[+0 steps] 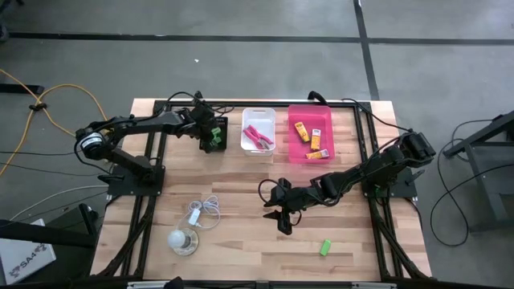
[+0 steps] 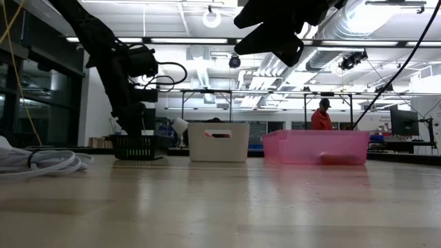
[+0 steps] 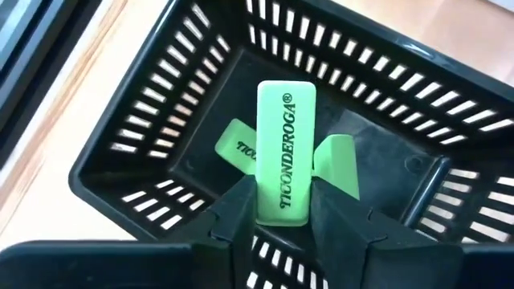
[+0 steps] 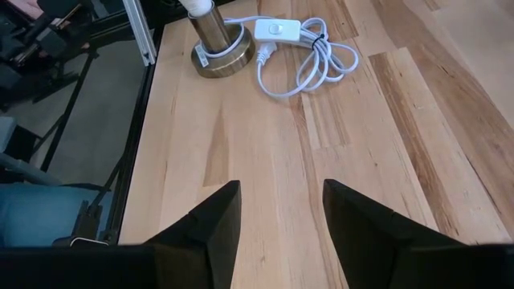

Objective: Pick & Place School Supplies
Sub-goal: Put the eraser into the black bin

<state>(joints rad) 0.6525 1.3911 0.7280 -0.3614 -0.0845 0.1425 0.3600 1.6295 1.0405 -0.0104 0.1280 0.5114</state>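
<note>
A large hall with ceiling strip lights and pipework lies beyond the pale wooden bench (image 1: 241,233), and a person in an orange top (image 2: 321,116) stands far back in it; along the bench's far edge three containers sit in a row: a pink bin (image 1: 312,135) holding three yellow-orange packets (image 1: 310,138), a white bin (image 1: 259,132) holding the pink-handled scissors (image 1: 257,138), and a black slotted basket (image 1: 214,133); the left end effector (image 3: 283,210) hangs directly over the basket's mouth, its two dark fingers (image 3: 237,210) set on either side of a green eraser (image 3: 285,152) that stands upright between them; whether the fingers are clamped on it or have just let go cannot be told; two more green erasers (image 3: 238,146) lie on the basket floor beneath it; the right end effector (image 1: 281,215) hovers above the middle of the bench, released, with bare wood showing between its parted fingers (image 4: 210,218); a fourth green eraser (image 1: 326,247) lies alone on the bench near the front edge, toward the right side and apart from the right end effector; on the front-left part of the bench sits a coiled white cord (image 1: 206,210) with an inline switch, and just beside it a small round metal lamp base (image 1: 183,240).
</note>
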